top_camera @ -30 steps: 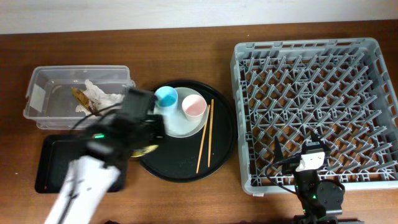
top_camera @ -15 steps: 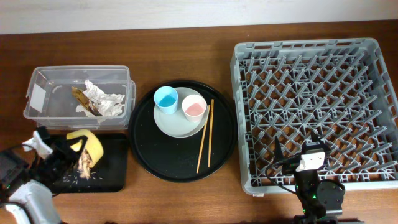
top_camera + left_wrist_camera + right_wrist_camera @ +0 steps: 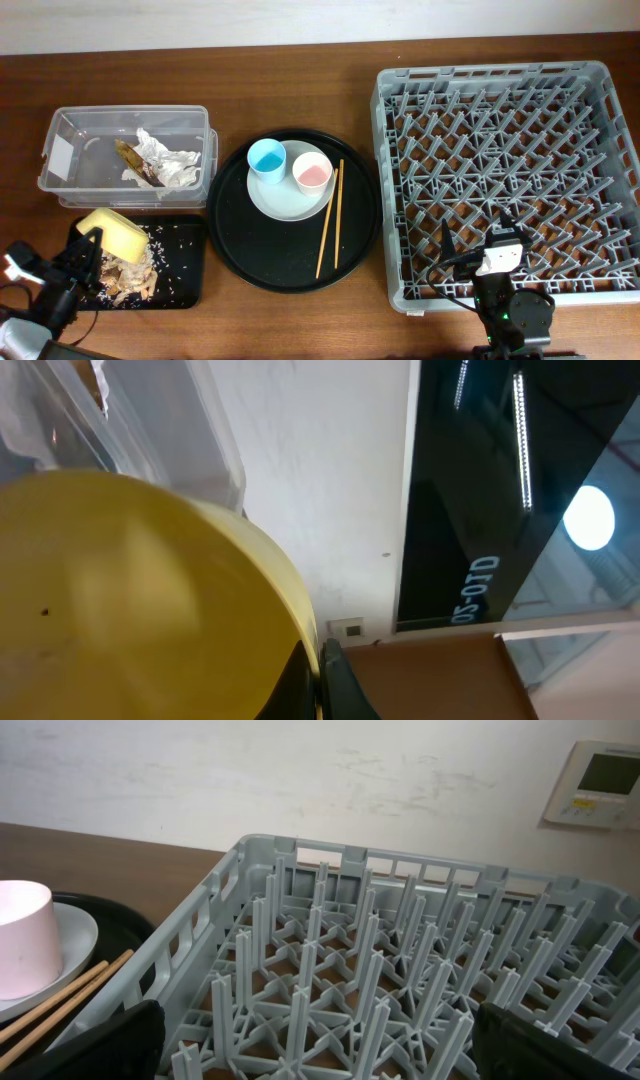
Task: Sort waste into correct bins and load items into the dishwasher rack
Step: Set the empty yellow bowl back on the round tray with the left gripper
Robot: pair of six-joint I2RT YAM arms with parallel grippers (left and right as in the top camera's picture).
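- Wooden table [image 3: 300,325] against a pale wall. At far left, the clear tub [image 3: 190,120] holds the paper napkin [image 3: 172,160] and wrapper [image 3: 130,155], as before.
- Left gripper [image 3: 88,252] is clenched on the yellow bowl [image 3: 112,230], tilted over the flat black tray [image 3: 190,295]. A second ago it worked beside the round tray [image 3: 280,265].
- Food scraps [image 3: 130,275] and rice now lie in the flat tray. Tipping is judged complete, and the bowl goes back to the round tray next.
- Plate [image 3: 290,205], blue cup [image 3: 266,157], pink cup [image 3: 312,172] and chopsticks [image 3: 328,225] are untouched.
- Dishwasher rack [image 3: 500,130] holds nothing. Right gripper [image 3: 480,240] is spread wide at its near edge, unmoved.
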